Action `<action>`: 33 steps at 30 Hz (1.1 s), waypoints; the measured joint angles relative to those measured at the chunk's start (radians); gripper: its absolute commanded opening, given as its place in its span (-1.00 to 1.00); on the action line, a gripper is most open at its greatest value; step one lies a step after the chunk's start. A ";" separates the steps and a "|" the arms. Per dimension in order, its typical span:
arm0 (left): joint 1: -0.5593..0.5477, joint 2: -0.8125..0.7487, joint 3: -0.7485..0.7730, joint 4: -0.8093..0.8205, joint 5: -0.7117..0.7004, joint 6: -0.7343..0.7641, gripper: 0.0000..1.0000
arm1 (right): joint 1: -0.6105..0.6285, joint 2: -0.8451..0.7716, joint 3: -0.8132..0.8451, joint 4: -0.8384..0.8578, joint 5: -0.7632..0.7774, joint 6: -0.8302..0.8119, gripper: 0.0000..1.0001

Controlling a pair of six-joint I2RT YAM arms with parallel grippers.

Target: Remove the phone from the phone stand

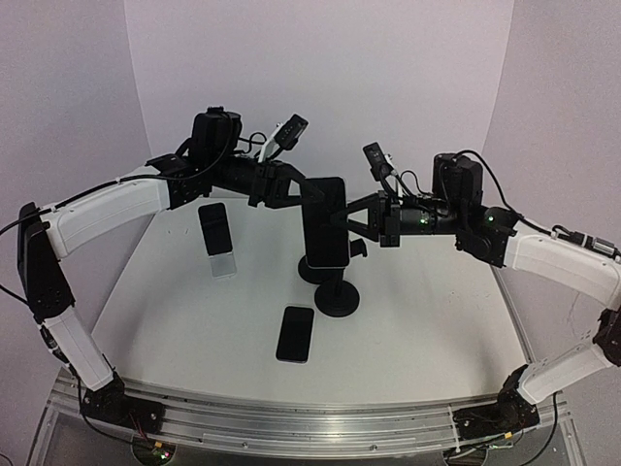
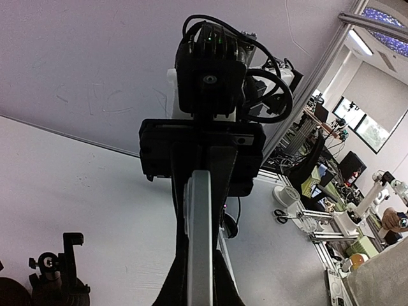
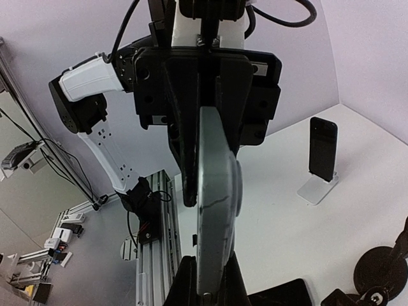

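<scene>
The white counter is one surface, closed in by pale walls on its left, far and right sides and by a metal rail along the near edge.

Two arms reach over it. The left arm rises from the near-left corner, bends at the left edge and stretches rightward to the middle. The right arm mirrors it from the near-right corner, its wrist held level.

There are three phones. A dark slab phone with a silver-grey rim stands upright mid-counter, above two black round-based stands. Whether it still sits in a holder, I cannot tell. A second dark phone leans on a small white stand to the far left. A third black phone lies flat, just near of the black stands.

The left tool is clenched on the upright phone's upper left edge, and the right tool is clenched on its right edge. Each wrist view shows the rim edge-on between that tool's fingers.

The widest bare stretch of counter lies near and right of the black stands. The left side is tighter, with the white stand near the left arm.
</scene>
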 measured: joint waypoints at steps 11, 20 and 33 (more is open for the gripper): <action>0.002 -0.002 -0.002 0.005 -0.001 0.007 0.33 | 0.002 0.003 -0.005 -0.002 0.016 0.024 -1.00; 0.037 -0.032 -0.023 -0.037 -0.042 0.078 0.59 | 0.003 -0.069 -0.094 -0.026 0.077 0.092 -1.00; 0.085 -0.111 -0.087 -0.099 -0.131 0.182 0.60 | 0.133 -0.169 -0.457 -0.079 0.063 0.449 -1.00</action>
